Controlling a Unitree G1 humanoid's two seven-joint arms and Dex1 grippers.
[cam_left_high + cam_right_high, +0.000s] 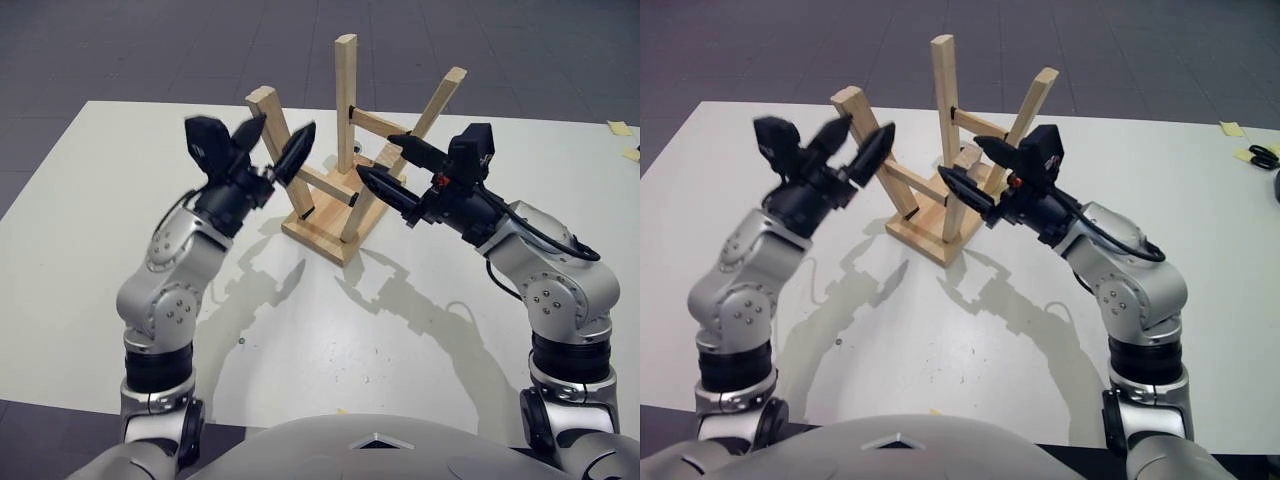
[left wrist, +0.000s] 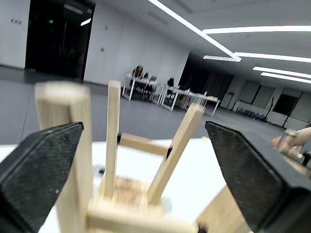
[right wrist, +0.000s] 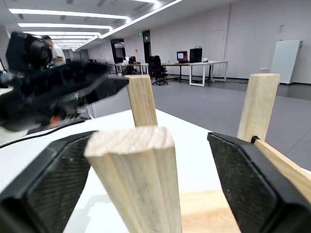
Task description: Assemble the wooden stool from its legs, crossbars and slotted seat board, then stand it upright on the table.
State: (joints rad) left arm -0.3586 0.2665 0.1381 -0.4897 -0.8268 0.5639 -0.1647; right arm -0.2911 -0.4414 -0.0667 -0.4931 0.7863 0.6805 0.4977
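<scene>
The left tool [image 1: 275, 148] and the right tool [image 1: 378, 157] are each found spread wide with nothing gripped, one set about the top of a leg on either side of the stool [image 1: 925, 235]. On the white tabletop [image 1: 110, 180] the stool is seen joined but inverted: the seat board [image 1: 325, 238] lies flat on the surface, the legs [image 1: 345, 90] point upward, and crossbars [image 1: 325, 183] are fitted between them. Assembly is judged essentially complete as far as can be seen; turning the stool over and standing it upright is not yet done.
</scene>
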